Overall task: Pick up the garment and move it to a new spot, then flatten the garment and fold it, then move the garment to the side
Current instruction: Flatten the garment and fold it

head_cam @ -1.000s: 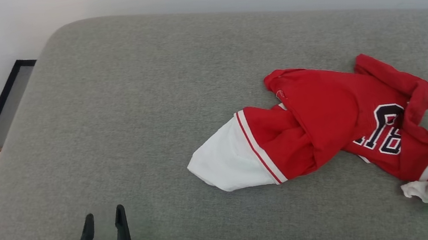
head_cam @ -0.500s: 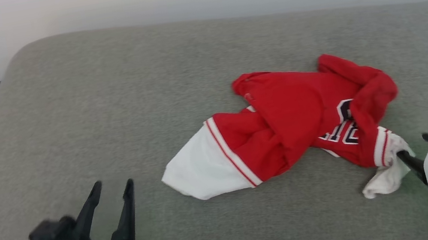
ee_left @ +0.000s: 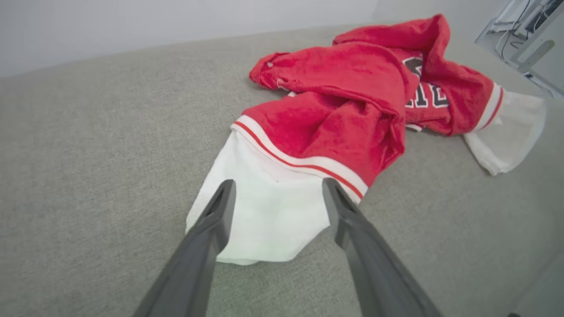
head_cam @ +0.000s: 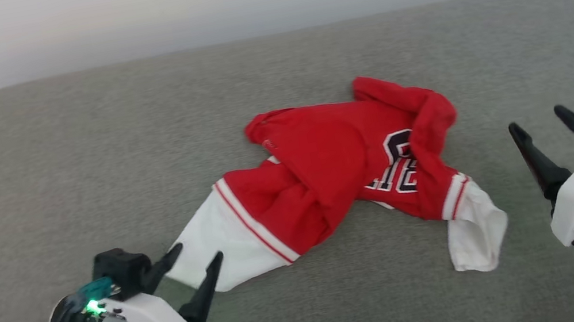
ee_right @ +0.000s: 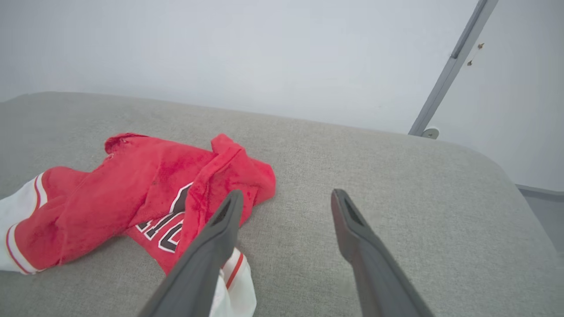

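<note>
- At centre frame in the head view, the garment [head_cam: 335, 170] lies crumpled on the grey cushion [head_cam: 88, 159], its red body bunched over itself and the black print [head_cam: 399, 168] partly hidden
- At lower left, the left gripper [head_cam: 199, 251] has its jaws spread wide and holds nothing; in the left wrist view its fingers [ee_left: 211, 229] straddle the near white sleeve [ee_left: 269, 215] (contact with the cloth cannot be told)
- At the right edge, the right gripper [head_cam: 535, 117] is wide apart and empty, clear of the other white sleeve [head_cam: 477, 234]
- Handling, as judged: light, soft, limp cloth that will drape and drag; not fragile, unlikely to slip once pinched
- Recommended hold: one sleeve end per gripper, beside the striped trim [head_cam: 253, 222], so the body opens out; a grab at the bunched middle would likely gather several layers
</note>
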Motion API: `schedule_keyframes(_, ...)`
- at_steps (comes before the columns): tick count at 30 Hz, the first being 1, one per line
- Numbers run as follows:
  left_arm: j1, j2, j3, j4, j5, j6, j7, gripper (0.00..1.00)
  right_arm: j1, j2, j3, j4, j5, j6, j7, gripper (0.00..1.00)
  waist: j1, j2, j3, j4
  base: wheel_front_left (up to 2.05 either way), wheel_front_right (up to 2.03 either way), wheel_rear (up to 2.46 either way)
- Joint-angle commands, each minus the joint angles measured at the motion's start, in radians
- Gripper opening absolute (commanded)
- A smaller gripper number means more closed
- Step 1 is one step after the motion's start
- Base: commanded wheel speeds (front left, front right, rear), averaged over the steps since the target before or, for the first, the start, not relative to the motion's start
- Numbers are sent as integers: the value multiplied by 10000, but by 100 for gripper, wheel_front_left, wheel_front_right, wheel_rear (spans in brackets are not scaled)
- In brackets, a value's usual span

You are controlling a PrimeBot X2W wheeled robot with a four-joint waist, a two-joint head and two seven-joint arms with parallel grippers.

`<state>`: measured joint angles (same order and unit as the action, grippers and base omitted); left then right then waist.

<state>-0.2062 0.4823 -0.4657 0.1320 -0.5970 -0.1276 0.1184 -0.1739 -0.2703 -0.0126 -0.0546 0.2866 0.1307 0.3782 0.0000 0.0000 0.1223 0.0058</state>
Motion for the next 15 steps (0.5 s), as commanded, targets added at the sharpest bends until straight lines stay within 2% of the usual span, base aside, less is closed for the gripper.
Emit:
schedule_keyframes(1, -231, 169, -179, 71, -75, -30, 299, 100, -63, 223, -125, -75, -175, 2, -407, 100, 0, 0, 62, -289, 0, 0, 0)
schedule_keyframes(9, -919, 619, -1083, 807, -263, -29, 1920, 100, -60, 1041, -581, -66, -932, 2, -2245, 100, 0, 0, 263, -842, 0, 0, 0)
schedule_keyframes(15, -1594, 685, -1719, 1575, -38, -29, 2763, 100, 177, 1695, -974, 62, -1479, 2, -2967, 100, 0, 0, 529, -1127, 0, 0, 0)
